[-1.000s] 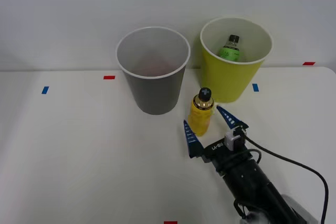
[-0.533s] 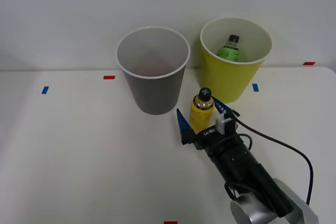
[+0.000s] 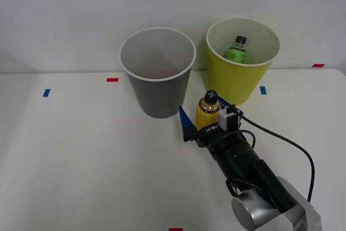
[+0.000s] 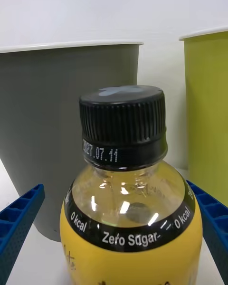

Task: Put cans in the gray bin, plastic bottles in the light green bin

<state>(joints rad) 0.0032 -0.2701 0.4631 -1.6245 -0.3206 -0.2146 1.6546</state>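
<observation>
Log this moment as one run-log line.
phase: pre-grasp | right hand: open, fingers flanking upright yellow bottle | green-label bottle: inside light green bin | gray bin: contents unclear

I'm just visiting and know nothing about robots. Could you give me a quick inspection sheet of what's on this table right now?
Surface: white table with small red and blue tape marks.
Job's things: gray bin upright; light green bin upright beside it, green-label bottle inside; yellow bottle standing before the bins.
Clutter: nothing seen.
Grippers: right claw open, a blue finger on each side of the yellow bottle, not closed on it.
Cables: black cable looping from the claw's wrist.
Surroundings: plain white wall.
</observation>
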